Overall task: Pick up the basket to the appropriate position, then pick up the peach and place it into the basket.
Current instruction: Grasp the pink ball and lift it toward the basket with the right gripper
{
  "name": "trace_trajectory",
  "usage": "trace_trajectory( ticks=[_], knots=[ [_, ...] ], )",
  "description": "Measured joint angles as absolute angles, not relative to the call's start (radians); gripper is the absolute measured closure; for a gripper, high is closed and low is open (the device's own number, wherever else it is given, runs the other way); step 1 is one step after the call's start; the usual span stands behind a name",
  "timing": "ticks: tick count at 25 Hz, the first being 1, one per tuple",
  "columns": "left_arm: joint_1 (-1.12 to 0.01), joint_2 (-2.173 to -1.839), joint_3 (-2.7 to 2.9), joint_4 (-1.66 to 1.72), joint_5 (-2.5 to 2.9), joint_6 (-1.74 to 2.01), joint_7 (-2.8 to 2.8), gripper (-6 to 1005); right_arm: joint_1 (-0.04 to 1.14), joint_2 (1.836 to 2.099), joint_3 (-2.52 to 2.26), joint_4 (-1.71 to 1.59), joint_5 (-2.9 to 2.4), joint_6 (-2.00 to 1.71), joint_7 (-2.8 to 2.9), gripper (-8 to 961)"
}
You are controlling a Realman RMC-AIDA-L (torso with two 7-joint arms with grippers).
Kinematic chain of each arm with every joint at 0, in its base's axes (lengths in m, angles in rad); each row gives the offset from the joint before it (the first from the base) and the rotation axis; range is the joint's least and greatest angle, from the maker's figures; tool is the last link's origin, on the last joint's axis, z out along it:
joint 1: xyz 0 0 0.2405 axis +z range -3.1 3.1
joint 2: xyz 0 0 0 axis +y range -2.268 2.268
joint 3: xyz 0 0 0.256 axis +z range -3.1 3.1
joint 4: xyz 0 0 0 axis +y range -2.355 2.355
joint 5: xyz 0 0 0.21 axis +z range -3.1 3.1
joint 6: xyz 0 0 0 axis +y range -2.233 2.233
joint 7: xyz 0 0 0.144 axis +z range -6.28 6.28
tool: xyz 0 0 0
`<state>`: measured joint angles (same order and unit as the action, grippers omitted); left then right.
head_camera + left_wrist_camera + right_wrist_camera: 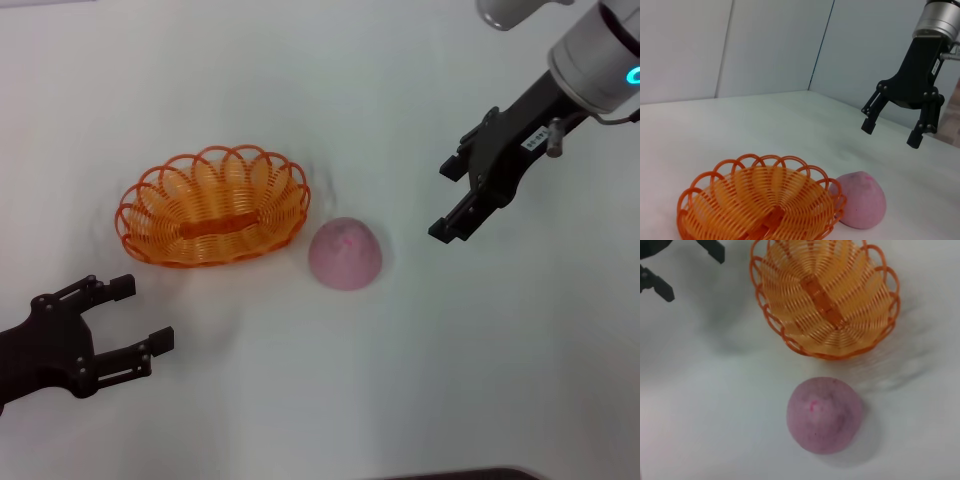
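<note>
The orange wire basket (214, 206) stands upright and empty on the white table, left of centre; it also shows in the left wrist view (760, 204) and right wrist view (826, 295). The pink peach (346, 253) lies on the table just right of the basket, apart from it; it also shows in the left wrist view (862, 200) and right wrist view (824, 414). My left gripper (128, 316) is open and empty, near the front left, below the basket. My right gripper (446, 199) is open and empty, above the table to the right of the peach; it also shows in the left wrist view (891, 133).
The white table (420, 380) spreads all around. A dark edge (450, 474) shows at the front. Grey wall panels (765, 45) stand behind the table in the left wrist view.
</note>
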<state>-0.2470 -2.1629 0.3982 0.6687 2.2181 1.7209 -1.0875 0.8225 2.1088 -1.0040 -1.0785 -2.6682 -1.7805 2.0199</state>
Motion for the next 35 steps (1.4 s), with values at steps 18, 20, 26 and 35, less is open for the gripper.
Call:
trace_trajectory(
  ticks=[18, 20, 26, 35],
  knots=[
    [-0.256, -2.163, 0.397, 0.669, 2.218, 1.72, -1.088, 126, 0.838, 2.121, -1.328, -1.08, -2.59, -1.631, 2.119, 5],
    [-0.255, -2.163, 0.397, 0.669, 2.218, 1.72, -1.088, 126, 0.841, 2.121, -1.353, -1.08, -2.571, -1.614, 2.13, 5],
    [-0.254, -2.162, 0.396, 0.67, 2.218, 1.729, -1.09, 127, 0.851, 2.122, -1.43, -1.055, -2.536, -1.554, 2.166, 6],
    [-0.25, -2.16, 0.381, 0.679, 2.218, 1.746, -1.094, 127, 0.869, 2.115, -1.505, -0.958, -2.466, -1.465, 2.176, 7]
  ],
)
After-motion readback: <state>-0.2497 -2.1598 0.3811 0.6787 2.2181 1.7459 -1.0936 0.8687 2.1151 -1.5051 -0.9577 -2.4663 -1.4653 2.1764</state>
